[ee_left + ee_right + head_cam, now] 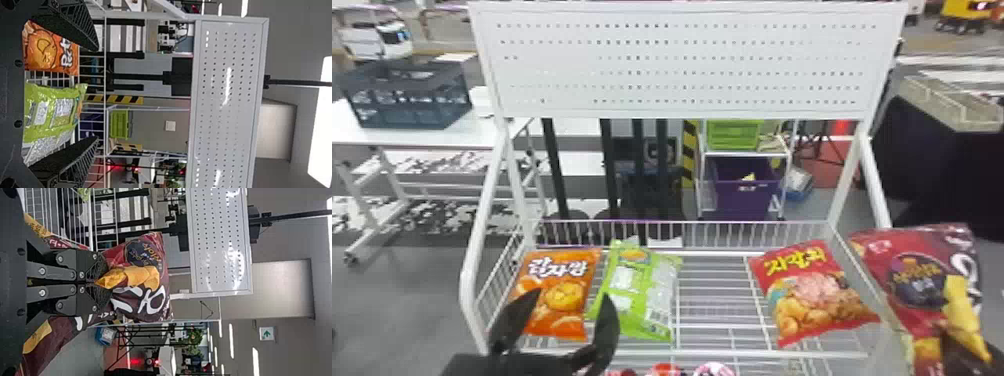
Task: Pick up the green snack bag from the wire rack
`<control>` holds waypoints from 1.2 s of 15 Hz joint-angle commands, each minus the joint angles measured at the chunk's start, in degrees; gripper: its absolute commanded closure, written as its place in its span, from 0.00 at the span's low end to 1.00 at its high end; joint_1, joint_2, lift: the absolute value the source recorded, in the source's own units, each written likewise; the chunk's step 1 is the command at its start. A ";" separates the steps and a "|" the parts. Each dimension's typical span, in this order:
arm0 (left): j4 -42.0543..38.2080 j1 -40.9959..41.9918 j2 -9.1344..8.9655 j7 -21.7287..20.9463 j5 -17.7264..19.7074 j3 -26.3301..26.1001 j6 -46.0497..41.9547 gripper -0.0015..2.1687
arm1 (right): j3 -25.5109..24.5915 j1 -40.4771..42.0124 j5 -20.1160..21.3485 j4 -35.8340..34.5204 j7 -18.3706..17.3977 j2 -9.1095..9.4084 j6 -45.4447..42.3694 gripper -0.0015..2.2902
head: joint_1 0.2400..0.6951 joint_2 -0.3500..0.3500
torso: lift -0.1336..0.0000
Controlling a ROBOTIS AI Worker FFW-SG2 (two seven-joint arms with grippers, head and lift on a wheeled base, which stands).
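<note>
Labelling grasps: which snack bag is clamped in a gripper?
The dark red bag, at the right side of the wire rack, pinched by the right gripper. The orange bag, green bag and bright red bag lie in the rack, ungripped.

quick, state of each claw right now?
Left claw: open, holding nothing, near the green snack bag.
Right claw: closed, holding the dark red snack bag.

Ambient illumination was bright; the overhead light panel [322,125] emitted white light, and glare streaked the pegboard [227,88].
</note>
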 commanded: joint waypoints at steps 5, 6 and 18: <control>19.07 -18.28 -1.70 -0.21 0.45 -7.70 4.80 0.04 | 0.22 0.53 0.59 -0.02 0.00 0.37 0.03 0.95 | 0.57 0.50 | 1.00; 21.53 -20.31 -2.23 -0.38 0.71 -7.88 4.97 0.04 | 0.13 0.62 0.59 -0.02 0.00 0.46 0.03 0.95 | 0.57 0.50 | 1.00; 34.36 -28.74 -3.46 -1.35 1.59 -8.84 9.54 0.04 | 0.13 0.53 0.68 0.59 0.00 0.37 0.03 0.95 | 0.57 0.50 | 1.00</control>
